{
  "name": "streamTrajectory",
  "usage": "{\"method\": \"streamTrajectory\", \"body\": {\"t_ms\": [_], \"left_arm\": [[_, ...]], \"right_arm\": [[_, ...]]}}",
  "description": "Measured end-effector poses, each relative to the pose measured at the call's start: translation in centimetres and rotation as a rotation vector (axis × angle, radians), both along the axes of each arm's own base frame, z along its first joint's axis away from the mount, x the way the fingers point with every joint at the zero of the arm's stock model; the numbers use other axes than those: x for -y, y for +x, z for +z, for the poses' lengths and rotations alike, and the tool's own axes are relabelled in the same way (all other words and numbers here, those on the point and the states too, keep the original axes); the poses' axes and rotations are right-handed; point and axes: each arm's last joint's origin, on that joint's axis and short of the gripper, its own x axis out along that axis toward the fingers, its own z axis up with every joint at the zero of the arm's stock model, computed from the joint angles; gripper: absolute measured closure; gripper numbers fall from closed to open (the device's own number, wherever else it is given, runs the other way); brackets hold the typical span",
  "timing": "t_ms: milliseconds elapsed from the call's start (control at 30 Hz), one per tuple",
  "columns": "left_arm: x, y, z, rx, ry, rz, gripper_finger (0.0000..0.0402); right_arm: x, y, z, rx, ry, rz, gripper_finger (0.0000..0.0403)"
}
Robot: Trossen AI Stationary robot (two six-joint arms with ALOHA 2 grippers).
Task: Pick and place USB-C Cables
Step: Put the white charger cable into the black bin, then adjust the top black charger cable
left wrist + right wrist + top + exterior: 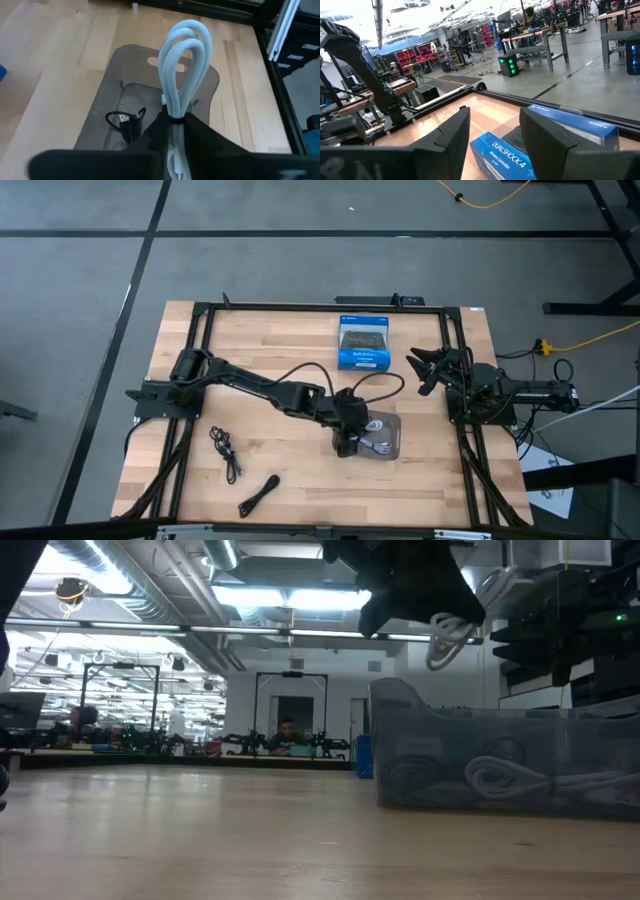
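Observation:
My left gripper (349, 440) is over the grey tray (393, 426) at the table's middle, shut on a white bundled cable (181, 60), whose loops also show in the low view (447, 640). Inside the tray lie a black cable (125, 122) and a white cable (500, 778). Two black cables (226, 450) (258, 495) lie flat on the table at the near left. My right gripper (430, 370) is open and empty at the table's right side, beside the blue box (363, 343). My left gripper pinches the white bundle between its two fingers at the dark band around its middle (175, 119). The fingers come from above, slanting down. The looped end (187, 35) sticks out past the fingertips. The bundle is lifted clear, above the tray's rim (470, 712).
The blue box with a pictured black controller (505, 157) lies at the far middle of the table. A black frame (200, 360) runs around the table's edges. Bare wood lies between the tray and the loose black cables.

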Motion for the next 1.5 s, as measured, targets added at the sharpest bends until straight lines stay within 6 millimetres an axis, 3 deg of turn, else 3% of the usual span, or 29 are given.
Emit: {"method": "streamTrajectory", "body": {"t_ms": [200, 400, 600, 767, 933, 1067, 1233, 1500], "left_arm": [[-0.5, 0.1, 0.0, 0.000, -0.009, 0.012, 0.0280], [-1.1, -0.5, 0.9, -0.024, -0.053, 0.002, 0.0273], [-2.1, -4.1, 2.8, -0.254, -0.133, 0.124, 0.0272], [-2.0, -8.4, 3.1, -0.594, -0.194, 0.329, 0.0272], [-0.4, -12.8, 2.5, -0.926, -0.059, 0.578, 0.0271], [1.7, -15.4, 1.8, -1.058, 0.059, 0.696, 0.0271], [5.0, -18.1, 0.2, -1.153, 0.100, 0.587, 0.0271], [9.2, -23.6, -3.6, -1.645, -0.114, 0.523, 0.0271]], "right_arm": [[0.0, 0.0, 0.0, 0.000, 0.000, 0.000, 0.0226], [0.0, 0.0, 0.0, 0.002, 0.003, 0.001, 0.0226], [0.0, 0.0, 0.0, 0.011, 0.020, 0.003, 0.0226], [0.0, 0.0, 0.0, 0.011, 0.020, 0.003, 0.0226], [0.0, 0.0, 0.0, 0.011, 0.021, 0.004, 0.0226], [0.0, 0.0, 0.0, 0.011, 0.021, 0.003, 0.0226], [0.0, 0.0, 0.0, 0.011, 0.022, 0.004, 0.0226], [0.0, 0.0, 0.0, 0.011, 0.022, 0.004, 0.0226]]}}
